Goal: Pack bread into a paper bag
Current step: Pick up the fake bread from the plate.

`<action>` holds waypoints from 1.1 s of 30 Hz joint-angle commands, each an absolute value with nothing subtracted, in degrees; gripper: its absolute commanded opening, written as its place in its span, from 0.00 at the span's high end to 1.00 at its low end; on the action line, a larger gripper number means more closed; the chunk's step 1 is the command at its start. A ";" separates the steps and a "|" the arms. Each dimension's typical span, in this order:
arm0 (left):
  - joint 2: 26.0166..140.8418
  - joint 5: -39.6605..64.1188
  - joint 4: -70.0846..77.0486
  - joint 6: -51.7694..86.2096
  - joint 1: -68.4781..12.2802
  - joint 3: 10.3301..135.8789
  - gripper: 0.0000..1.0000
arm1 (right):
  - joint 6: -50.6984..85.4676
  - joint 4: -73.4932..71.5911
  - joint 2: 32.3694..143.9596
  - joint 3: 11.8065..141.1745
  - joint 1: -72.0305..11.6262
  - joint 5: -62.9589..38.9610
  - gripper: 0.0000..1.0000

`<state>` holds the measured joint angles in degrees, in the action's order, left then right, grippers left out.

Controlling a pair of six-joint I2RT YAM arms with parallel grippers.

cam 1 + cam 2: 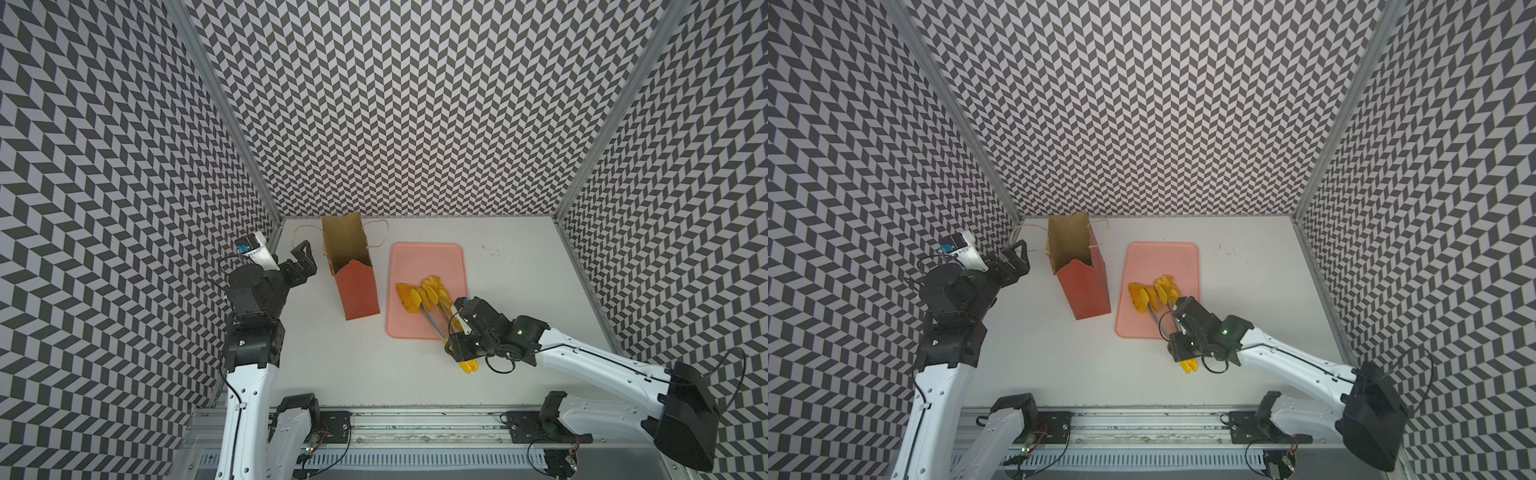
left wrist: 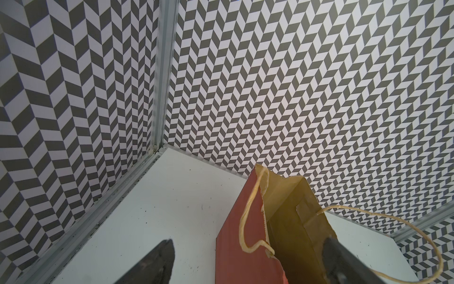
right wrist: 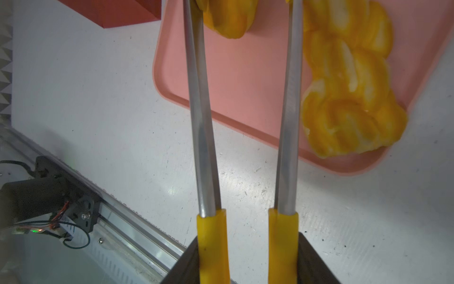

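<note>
**Tongs (image 3: 202,147) in my right pincer (image 3: 248,258), paper bag (image 1: 357,291) mouth-up**

My right pincer is closed on the tongs' yellow handles; the two metal arms stand apart and reach out over the pink tray (image 1: 424,257); a golden pastry (image 3: 228,19) lies between them near the tips, and I cannot tell whether the tips press it; the braided loaf (image 3: 348,81) lies on the tray just outside one arm, its long axis roughly parallel to the tongs, one end at the tray's near edge. The paper bag stands on the table (image 1: 519,291) left of the tray, near it but apart; its long axis is upright and its open mouth points up, brown inside showing, twine handles drooping to either side. My left pincer (image 1: 300,261) is spread wide in the air left of the bag; in the left wrist view one finger sits over the mouth and the other outside it; neither touches the paper.
</note>
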<state>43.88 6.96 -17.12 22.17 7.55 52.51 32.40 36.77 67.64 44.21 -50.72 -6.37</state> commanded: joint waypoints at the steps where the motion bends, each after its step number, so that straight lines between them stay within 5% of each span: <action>1: 43.77 7.36 -15.48 22.24 7.97 52.21 0.02 | 31.33 31.44 67.37 44.38 -50.89 -11.49 0.46; 18: 43.81 7.39 -15.54 22.24 8.00 52.24 0.02 | 30.40 30.54 70.07 46.25 -50.89 -7.91 0.49; 25: 43.68 7.58 -15.48 22.24 7.95 52.12 0.02 | 30.59 31.38 73.07 50.25 -50.93 -2.14 0.75; 33: 43.64 7.72 -15.41 22.19 7.95 52.12 0.02 | 30.58 33.55 71.91 54.85 -50.89 4.50 0.82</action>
<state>43.88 7.01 -17.12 22.17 7.55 52.51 30.98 35.68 73.06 51.96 -50.83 -0.43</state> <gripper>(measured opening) 0.977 0.438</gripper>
